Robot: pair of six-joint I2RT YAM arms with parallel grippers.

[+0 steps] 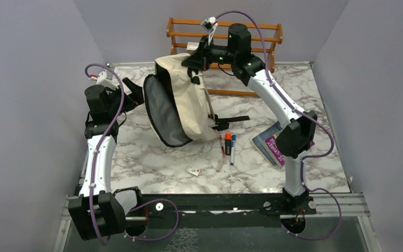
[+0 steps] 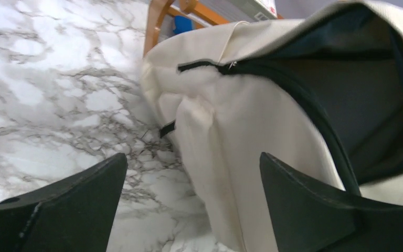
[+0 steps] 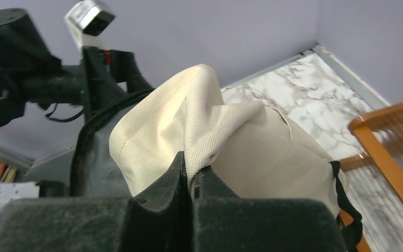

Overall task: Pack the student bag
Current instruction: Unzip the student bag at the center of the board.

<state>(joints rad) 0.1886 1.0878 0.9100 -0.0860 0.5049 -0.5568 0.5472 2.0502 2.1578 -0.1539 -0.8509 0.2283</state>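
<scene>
Our right gripper (image 3: 191, 176) clamps the top fabric of the cream backpack (image 1: 181, 102), holding it upright near the table's (image 1: 152, 168) far edge. Our left gripper (image 2: 193, 163), fingers spread and empty, waits beside its mouth. We should keep that mouth wide.

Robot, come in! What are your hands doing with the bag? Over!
Right gripper shut on the bag, holding its top up. Left gripper open, empty, by the open mouth. Pens and book out on the table.
</scene>
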